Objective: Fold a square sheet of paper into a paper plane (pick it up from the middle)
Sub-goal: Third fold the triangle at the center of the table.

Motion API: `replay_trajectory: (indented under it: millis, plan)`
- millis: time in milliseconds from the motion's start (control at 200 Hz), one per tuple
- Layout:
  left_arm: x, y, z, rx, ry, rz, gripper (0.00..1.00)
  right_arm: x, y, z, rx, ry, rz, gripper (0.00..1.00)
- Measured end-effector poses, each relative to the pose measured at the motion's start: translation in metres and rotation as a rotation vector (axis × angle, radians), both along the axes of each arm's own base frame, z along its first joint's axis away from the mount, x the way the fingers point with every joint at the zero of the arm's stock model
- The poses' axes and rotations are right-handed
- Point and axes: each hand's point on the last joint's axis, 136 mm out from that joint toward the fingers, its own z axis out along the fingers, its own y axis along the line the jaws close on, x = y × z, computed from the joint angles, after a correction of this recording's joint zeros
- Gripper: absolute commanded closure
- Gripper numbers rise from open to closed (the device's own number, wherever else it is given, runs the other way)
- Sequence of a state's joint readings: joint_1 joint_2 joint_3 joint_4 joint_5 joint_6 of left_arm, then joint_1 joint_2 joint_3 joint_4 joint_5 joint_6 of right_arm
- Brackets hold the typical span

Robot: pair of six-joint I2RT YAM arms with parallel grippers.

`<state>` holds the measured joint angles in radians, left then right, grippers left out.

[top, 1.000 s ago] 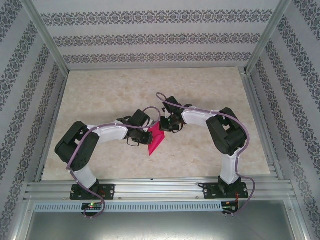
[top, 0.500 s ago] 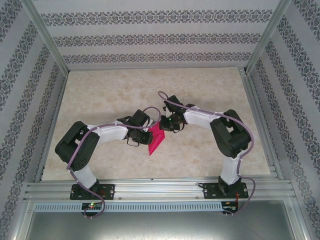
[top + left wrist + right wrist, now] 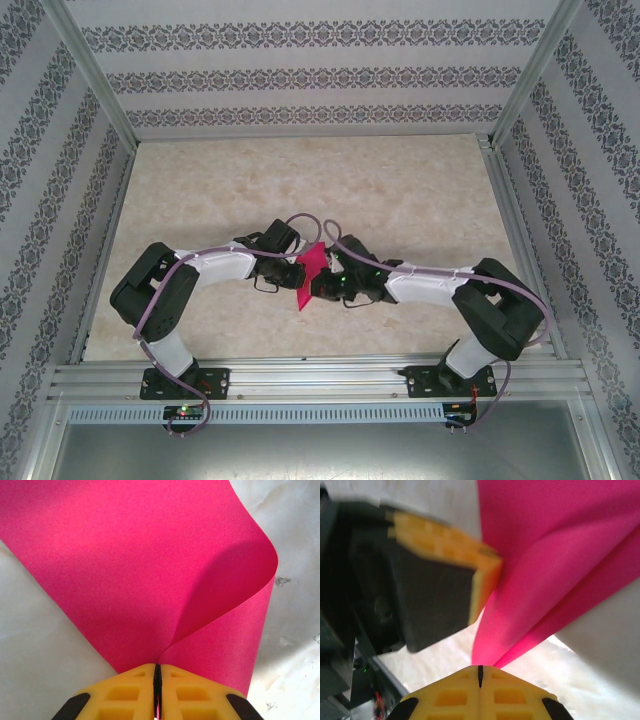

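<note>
the paper [image 3: 311, 264] sits at the middle of the table [image 3: 420, 190], largely hidden from above by both wrists. the left gripper [image 3: 157, 672] pinches its curling fold, which bulges toward 2 o'clock. the right gripper [image 3: 480, 674] clamps a folded corner. the left gripper's finger [image 3: 445, 542] is blurred at 10 o'clock.

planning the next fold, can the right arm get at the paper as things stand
Likely yes: the right gripper sits shut on the paper, with nothing between them. The left gripper pinches the paper close beside it, so room to regrip elsewhere looks tight.
</note>
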<state>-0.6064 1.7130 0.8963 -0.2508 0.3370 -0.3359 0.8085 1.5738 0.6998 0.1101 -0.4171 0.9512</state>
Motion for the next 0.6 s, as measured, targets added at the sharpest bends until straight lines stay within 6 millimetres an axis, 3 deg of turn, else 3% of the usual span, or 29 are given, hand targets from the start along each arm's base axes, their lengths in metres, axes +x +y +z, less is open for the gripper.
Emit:
replay_trajectory:
  millis: [230, 605]
  plan:
    - [0.001, -0.002, 0.0, -0.004, 0.003, -0.003, 0.88, -0.009, 0.031, -0.006, 0.075, 0.025, 0.01, 1.0]
    - [0.001, -0.002, 0.0, -0.005, 0.004, -0.003, 0.87, -0.01, 0.03, -0.022, 0.084, 0.06, -0.023, 1.0]
